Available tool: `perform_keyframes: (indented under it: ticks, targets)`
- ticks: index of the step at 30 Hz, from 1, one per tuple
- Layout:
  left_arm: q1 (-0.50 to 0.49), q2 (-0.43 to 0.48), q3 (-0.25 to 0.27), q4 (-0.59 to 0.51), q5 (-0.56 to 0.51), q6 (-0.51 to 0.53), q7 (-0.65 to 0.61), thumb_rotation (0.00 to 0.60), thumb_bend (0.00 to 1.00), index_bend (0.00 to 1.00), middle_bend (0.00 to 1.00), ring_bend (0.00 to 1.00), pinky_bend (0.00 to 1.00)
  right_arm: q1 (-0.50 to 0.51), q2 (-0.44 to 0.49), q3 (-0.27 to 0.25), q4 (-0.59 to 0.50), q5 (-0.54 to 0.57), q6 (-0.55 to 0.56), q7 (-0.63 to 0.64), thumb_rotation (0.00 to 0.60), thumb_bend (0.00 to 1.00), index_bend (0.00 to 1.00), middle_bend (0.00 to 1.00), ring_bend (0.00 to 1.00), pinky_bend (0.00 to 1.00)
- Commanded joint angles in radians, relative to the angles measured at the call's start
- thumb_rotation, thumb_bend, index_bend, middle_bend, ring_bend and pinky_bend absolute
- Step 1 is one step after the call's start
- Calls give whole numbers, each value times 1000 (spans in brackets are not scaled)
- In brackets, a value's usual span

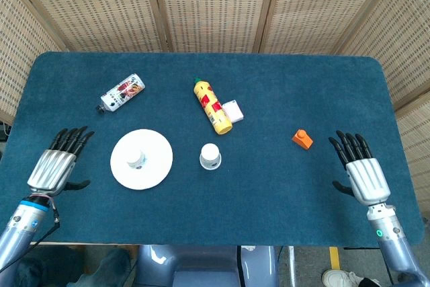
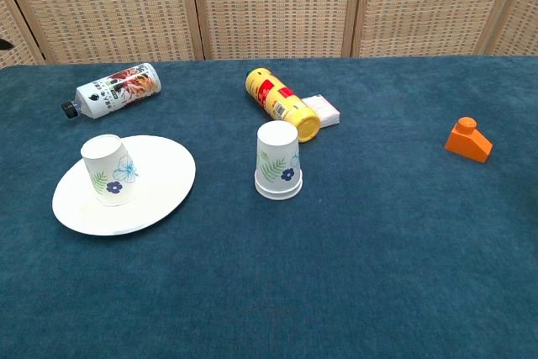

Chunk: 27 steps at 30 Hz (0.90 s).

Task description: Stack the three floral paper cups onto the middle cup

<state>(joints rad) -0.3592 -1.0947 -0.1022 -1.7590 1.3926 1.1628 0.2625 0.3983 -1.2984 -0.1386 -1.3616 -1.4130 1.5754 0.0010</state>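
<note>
The left hand is seen at the bench's 8 o'clock edge, fingers spread, nothing held. One floral cup stands inverted on the white plate, with a bottle lying at its 11 o'clock. The middle cup stands inverted at centre; a yellow canister lies at its 12 o'clock. An orange block sits at 3 o'clock. The right hand is held spread and empty at the 4 o'clock edge.

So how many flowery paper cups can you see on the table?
2. One upside-down floral paper cup stands on the white round plate at left; another upside-down one stands mid-table, possibly hiding a nested cup.
</note>
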Motion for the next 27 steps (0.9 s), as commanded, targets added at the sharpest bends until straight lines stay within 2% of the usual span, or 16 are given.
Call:
perform_keyframes:
  ticks: [1, 5, 9, 12, 18, 21, 27]
  targets:
    - [-124, 5, -32, -6, -18, -153, 73, 600, 0, 0, 0, 0, 46, -48, 22, -5, -59, -39, 41, -57, 600, 0, 9, 0, 0, 0]
    - [-186, -77, -47, 81, -27, -194, 101, 600, 0, 1, 6, 30, 163, -70, 47, 23, -92, -53, 59, -62, 600, 0, 22, 0, 0, 0]
    - [-231, -139, -48, 164, 4, -225, 50, 600, 0, 86, 100, 154, 255, -84, 56, 47, -97, -59, 60, -61, 600, 0, 48, 13, 0, 0]
    - [-259, -178, -41, 243, 35, -236, 26, 600, 0, 119, 121, 174, 270, -93, 52, 65, -86, -67, 61, -62, 600, 0, 55, 16, 0, 0]
    - [-300, -222, -15, 331, 42, -290, 6, 600, 23, 199, 171, 217, 303, -114, 53, 92, -89, -84, 59, -67, 600, 0, 61, 16, 0, 0]
    - [-306, -237, -3, 357, 56, -286, -22, 600, 63, 226, 188, 229, 305, -124, 54, 105, -92, -88, 57, -80, 600, 0, 62, 16, 0, 0]
    - [-313, -259, 13, 396, 65, -281, -73, 600, 63, 237, 197, 234, 318, -139, 55, 126, -99, -100, 48, -88, 600, 0, 63, 15, 0, 0]
